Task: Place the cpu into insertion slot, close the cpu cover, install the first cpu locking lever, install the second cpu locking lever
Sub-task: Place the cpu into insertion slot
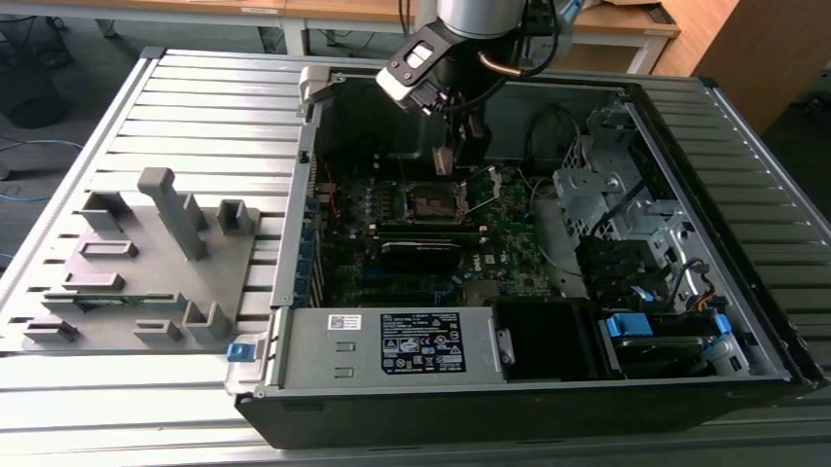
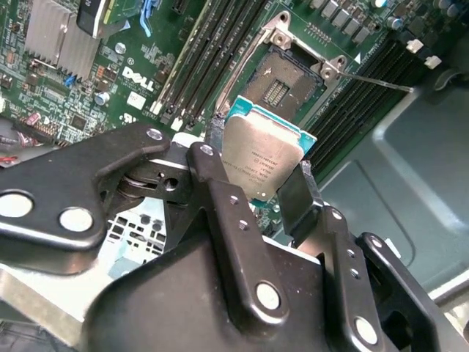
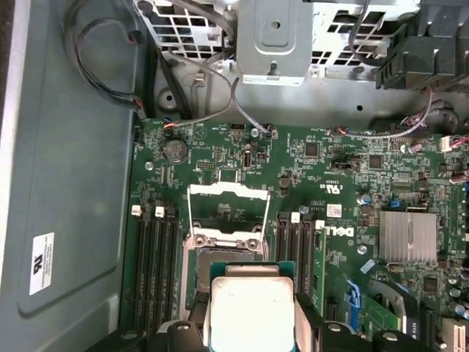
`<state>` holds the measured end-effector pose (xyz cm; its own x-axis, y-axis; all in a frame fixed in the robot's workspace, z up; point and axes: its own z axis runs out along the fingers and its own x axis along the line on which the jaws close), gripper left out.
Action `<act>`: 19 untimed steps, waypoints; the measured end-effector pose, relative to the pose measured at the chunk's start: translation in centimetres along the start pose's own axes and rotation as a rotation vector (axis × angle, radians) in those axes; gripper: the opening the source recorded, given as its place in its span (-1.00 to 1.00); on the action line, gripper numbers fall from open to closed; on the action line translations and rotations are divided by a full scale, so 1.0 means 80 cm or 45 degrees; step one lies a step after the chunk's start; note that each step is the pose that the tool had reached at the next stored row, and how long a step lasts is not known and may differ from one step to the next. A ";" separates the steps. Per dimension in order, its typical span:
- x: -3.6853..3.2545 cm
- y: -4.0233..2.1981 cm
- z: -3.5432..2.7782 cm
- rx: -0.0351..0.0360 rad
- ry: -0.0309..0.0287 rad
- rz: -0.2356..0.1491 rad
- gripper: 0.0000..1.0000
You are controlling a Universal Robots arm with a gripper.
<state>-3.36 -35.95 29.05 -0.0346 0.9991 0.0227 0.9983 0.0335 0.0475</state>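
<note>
While pincer [image 2: 258, 155] grips cpu [image 3: 253, 314], insertion slot [image 2: 282, 84] lies uncovered between memory slots [image 3: 155, 264].

The arm [image 1: 484, 17] reaches down from above the socket [image 1: 429, 201], with its gripper pointing almost straight down. The gripper [image 1: 450, 158] hangs just over that socket and does not touch it. In the second wrist view, the two black fingers [image 2: 220, 191] clamp opposite edges of the chip [image 2: 262, 158], holding it clear of the socket.
</note>
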 end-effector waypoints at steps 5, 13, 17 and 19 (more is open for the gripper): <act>-0.0002 -0.0016 0.0109 -0.0026 0.0004 0.000 0.07; -0.0001 -0.0089 0.0173 -0.0072 0.0048 0.000 0.07; -0.0002 -0.0094 0.0227 -0.0077 0.0071 0.000 0.07; -0.0002 -0.0094 0.0230 -0.0076 0.0069 0.000 0.07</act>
<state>-4.03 -35.95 27.17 -0.0348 0.9990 0.0281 0.9980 0.0332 0.0534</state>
